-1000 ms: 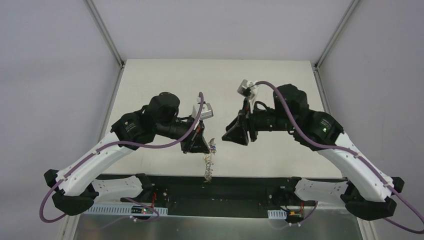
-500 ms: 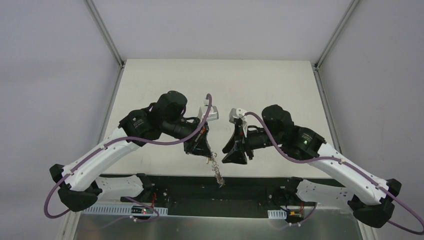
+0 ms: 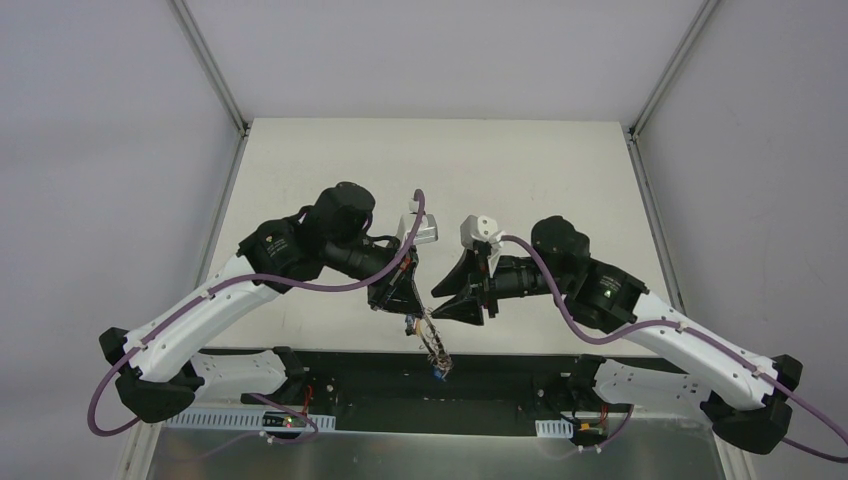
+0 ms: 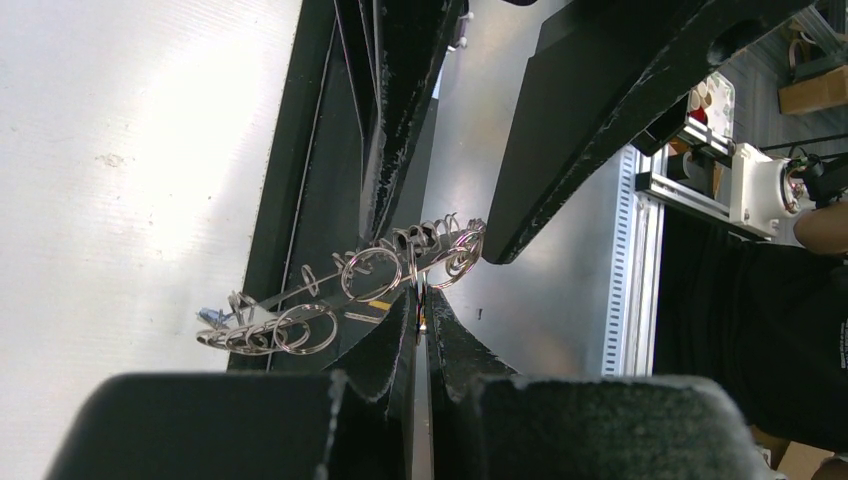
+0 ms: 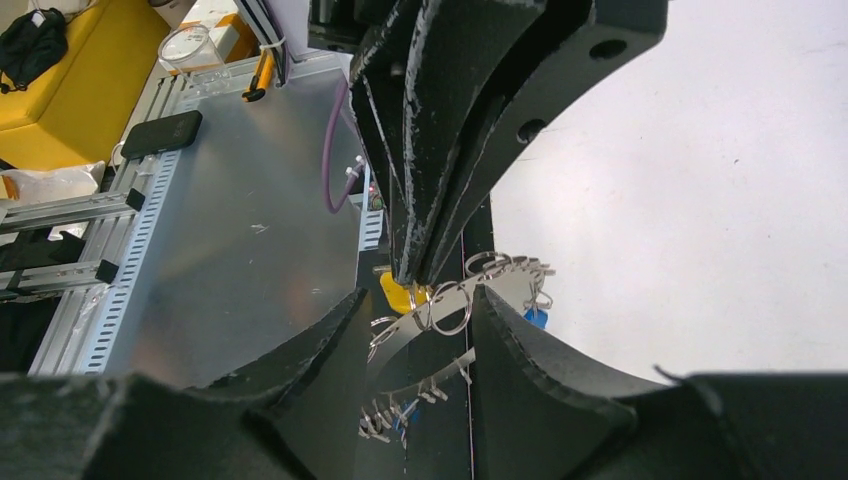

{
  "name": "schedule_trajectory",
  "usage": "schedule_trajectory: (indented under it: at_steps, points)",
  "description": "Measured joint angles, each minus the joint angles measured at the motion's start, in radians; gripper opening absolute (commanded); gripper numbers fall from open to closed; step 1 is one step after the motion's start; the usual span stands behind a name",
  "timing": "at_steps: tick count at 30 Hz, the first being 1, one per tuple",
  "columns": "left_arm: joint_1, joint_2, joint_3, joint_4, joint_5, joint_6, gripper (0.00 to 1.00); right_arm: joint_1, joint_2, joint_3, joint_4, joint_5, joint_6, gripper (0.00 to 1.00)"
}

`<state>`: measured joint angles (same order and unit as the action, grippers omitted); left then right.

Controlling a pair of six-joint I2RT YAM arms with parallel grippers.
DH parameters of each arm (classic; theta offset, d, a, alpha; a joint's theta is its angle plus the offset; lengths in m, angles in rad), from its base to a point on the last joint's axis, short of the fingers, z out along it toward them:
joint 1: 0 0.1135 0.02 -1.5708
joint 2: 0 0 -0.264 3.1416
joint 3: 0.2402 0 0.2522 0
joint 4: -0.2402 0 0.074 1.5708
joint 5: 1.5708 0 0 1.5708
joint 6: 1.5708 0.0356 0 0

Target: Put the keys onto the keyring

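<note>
So since a second ago the right arm has come down a little and toward the near edge, and the left arm has shifted over a bit too. The two claws are now nearly tip to tip above the near edge of the worktop (image 3: 520, 180), about midway along it.

The left claw (image 3: 405, 305) is pressed together and pinching the keyring (image 3: 432, 345) by its rim. The ring hangs down and toward the near side from those tips, out past the worktop's near edge and over the black base rail (image 3: 500, 365).

The right claw (image 3: 442, 305) is spread. In its own wrist view the ring's band runs right through the gap between its two fingers (image 5: 520, 350), just below the left claw's tips. Can't tell if either finger is actually touching the wire.

The yellow key (image 5: 400, 293) is tucked right against the left claw's tips, at the ring. The blue key (image 5: 536, 318) hangs at the ring's rim on the worktop side in that view.
</note>
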<state>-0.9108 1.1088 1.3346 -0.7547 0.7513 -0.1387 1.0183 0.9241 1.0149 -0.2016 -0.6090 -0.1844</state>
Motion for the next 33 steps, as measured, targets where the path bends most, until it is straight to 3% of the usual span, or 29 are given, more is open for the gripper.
schedule_trajectory:
  at_steps: [16, 29, 33]
  points:
    - [0.000, 0.000, 0.006, 0.001, 0.010, 0.002, 0.00, 0.020, 0.020, 0.000, 0.018, 0.000, -0.011, 0.39]
    - [0.000, -0.001, 0.006, 0.015, 0.031, 0.002, 0.00, 0.033, 0.034, 0.000, 0.017, -0.001, -0.012, 0.26]
    - [0.000, -0.002, 0.006, 0.014, 0.030, 0.002, 0.00, 0.036, 0.038, 0.000, 0.015, -0.003, -0.013, 0.11]
